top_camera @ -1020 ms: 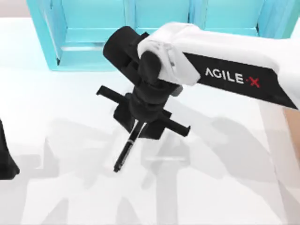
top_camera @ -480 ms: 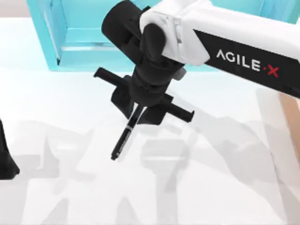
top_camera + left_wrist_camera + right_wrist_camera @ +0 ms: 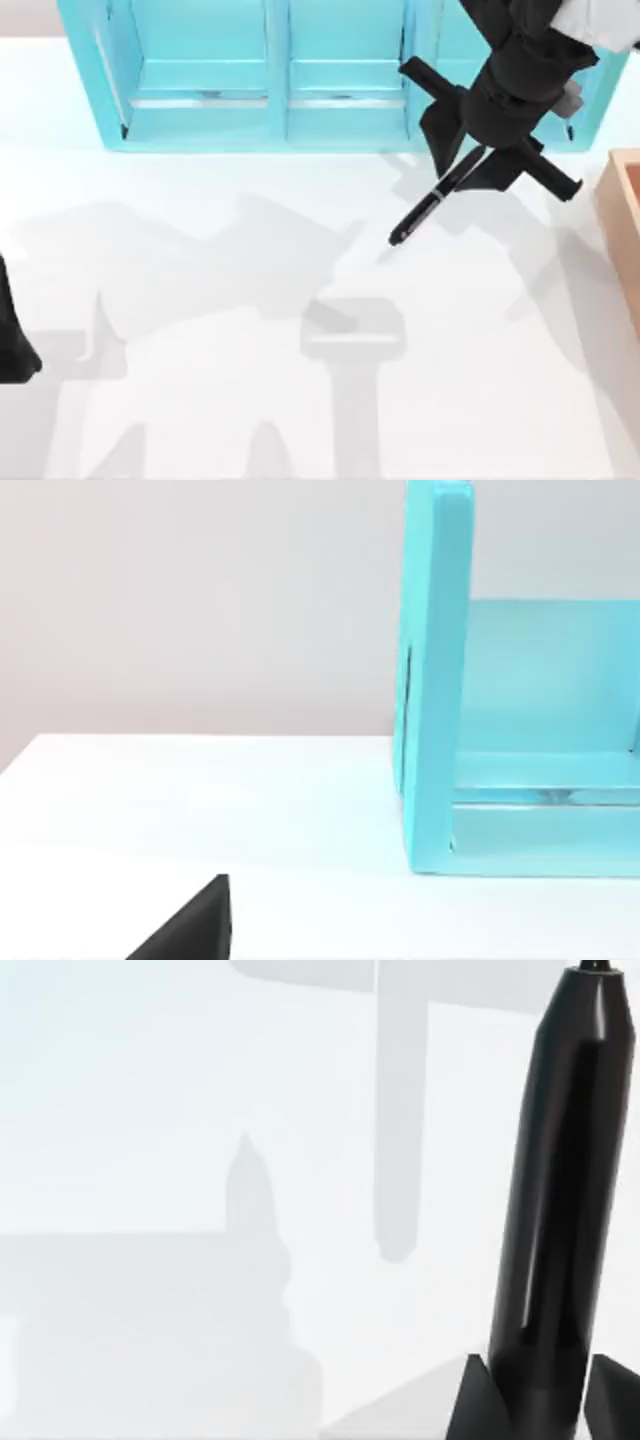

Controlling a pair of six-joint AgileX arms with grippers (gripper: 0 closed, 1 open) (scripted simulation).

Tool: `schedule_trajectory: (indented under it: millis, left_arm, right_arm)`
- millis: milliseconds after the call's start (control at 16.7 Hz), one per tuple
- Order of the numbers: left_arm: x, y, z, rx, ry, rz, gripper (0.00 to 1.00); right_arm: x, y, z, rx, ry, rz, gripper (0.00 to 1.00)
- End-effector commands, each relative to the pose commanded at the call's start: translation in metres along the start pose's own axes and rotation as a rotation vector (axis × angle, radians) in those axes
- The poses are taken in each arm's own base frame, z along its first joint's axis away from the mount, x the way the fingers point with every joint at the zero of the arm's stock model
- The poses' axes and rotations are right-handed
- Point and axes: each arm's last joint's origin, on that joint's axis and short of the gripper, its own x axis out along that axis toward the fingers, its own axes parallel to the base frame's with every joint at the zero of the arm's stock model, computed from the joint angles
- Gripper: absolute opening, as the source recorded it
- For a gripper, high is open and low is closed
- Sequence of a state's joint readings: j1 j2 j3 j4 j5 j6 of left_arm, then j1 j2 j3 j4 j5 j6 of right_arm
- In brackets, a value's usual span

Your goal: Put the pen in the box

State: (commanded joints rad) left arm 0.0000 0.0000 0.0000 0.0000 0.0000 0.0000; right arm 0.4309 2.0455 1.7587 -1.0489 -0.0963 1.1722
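You had the pen [image 3: 425, 208] off the desk [image 3: 200, 330], pinched at its upper end by the right gripper [image 3: 478, 160], near the desk's back right corner. It hung tilted, free tip pointing down and toward the top view's left, upper part hidden betw. the fingers [image 3: 440, 135]. The silver band showed faintly about halfway along the exposed barrel. In the right wrist view the pen [image 3: 565, 1190] ran as a glossy black shaft away from the cam, w/ the two dark fingertips [image 3: 480, 1400] pressed on either side at its base, so the jaws were closed on it, not spread. Its shadow lay on the desk surface [image 3: 150, 1110] below.

The box [image 3: 622, 215] sat at the desk's right edge, only a tan wall and a strip of its inside in view, just right of the gripper but not touching it or the pen. The pen wasn't in the box.

Behind the gripper, along the desk's back edge, stood the teal shelf unit [image 3: 200, 90]; the right arm [image 3: 600, 15] came in from the top right corner over it. The left wrist view showed the shelf's end wall [image 3: 435, 680] upright on the desk.

Your left arm [image 3: 12, 340] was parked at the desk's left edge, w/ just a dark bit of it in view; can't tell how its jaws stood.
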Motion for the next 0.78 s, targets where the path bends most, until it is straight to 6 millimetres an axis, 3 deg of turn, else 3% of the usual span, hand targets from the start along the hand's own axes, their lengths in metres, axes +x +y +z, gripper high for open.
schedule_trajectory:
  millis: [180,360,480,600,780]
  left_arm:
    - [0.000,0.000,0.000,0.000,0.000,0.000,1.00]
    - [0.000,0.000,0.000,0.000,0.000,0.000,1.00]
    - [0.000,0.000,0.000,0.000,0.000,0.000,1.00]
    - [0.000,0.000,0.000,0.000,0.000,0.000,1.00]
    - [0.000,0.000,0.000,0.000,0.000,0.000,1.00]
  right_arm:
    - [-0.024,-0.071,0.080,0.221,-0.048,-0.006,0.00]
    - [-0.050,-0.162,0.135,0.452,-0.099,-0.009,0.00]
    - [-0.067,-0.222,0.151,0.592,-0.131,-0.005,0.00]
    - [-0.081,-0.271,0.155,0.705,-0.160,0.003,0.00]
    - [-0.095,-0.318,0.148,0.811,-0.192,0.016,0.00]
